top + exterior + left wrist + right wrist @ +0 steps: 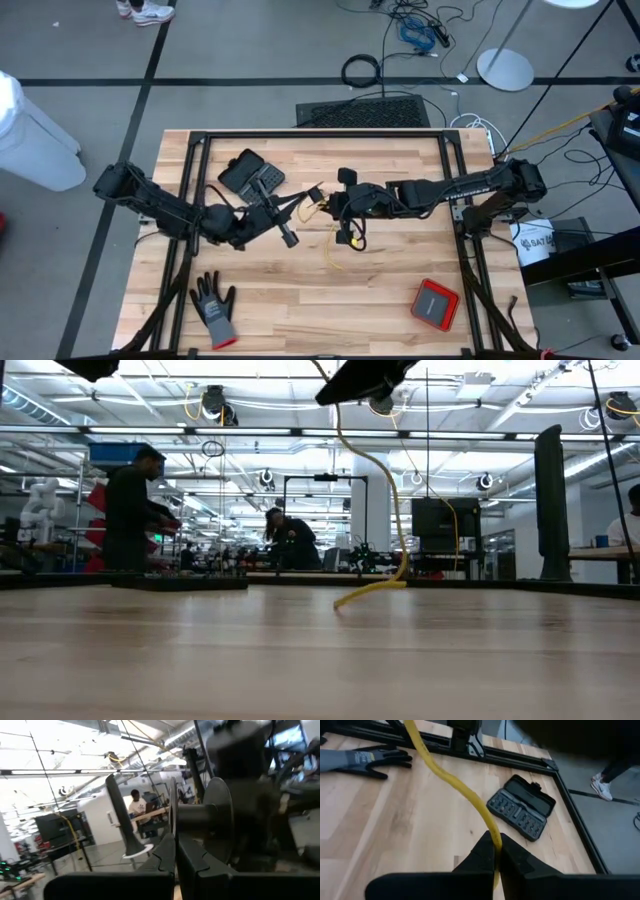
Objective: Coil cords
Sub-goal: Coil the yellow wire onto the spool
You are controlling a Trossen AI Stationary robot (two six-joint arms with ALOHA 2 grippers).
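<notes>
While the yellow cord (465, 795) hangs pinched in the shut right gripper (496, 851) above mid-table, beside the black bit case (521, 808), its loose tail could slip free or snag on the left gripper (176, 851), shut on a black spool (210, 817) close by. The low view shows the tail (375, 590) trailing onto the table (320, 660); the right wrist view shows the pinch.

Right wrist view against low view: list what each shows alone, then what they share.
Right wrist view only: the grey glove and the open black bit case.
Low view only: people at benches in the room behind, and the cord's end lying on the table.
Both: the right claw, the yellow cord and the wooden table.
</notes>
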